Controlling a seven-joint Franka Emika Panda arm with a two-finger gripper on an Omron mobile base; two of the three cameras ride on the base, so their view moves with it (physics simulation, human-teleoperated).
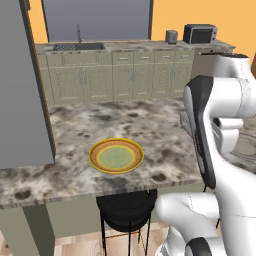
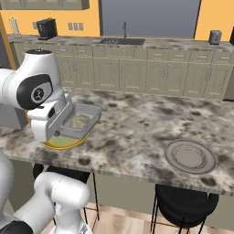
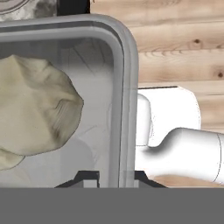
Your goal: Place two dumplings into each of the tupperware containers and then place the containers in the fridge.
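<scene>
While the arm holds it up, the tupperware container (image 2: 81, 119) hangs tilted in the air to the right of the yellow plate (image 1: 116, 155) on the desk (image 1: 150, 130). On the far left stands the tall grey fridge (image 1: 22, 90), so I think the box has to travel that way next. Seen from the hand, the fingers (image 3: 111, 178) are pinched almost shut on the box's rim, one on each side of the wall. The box stretches off to the left of the fingers, which hold its right wall. Pale dumplings (image 3: 35, 111) sit inside it. Far to the right, a round grey plate (image 2: 190, 156) rests on the desk, well apart.
</scene>
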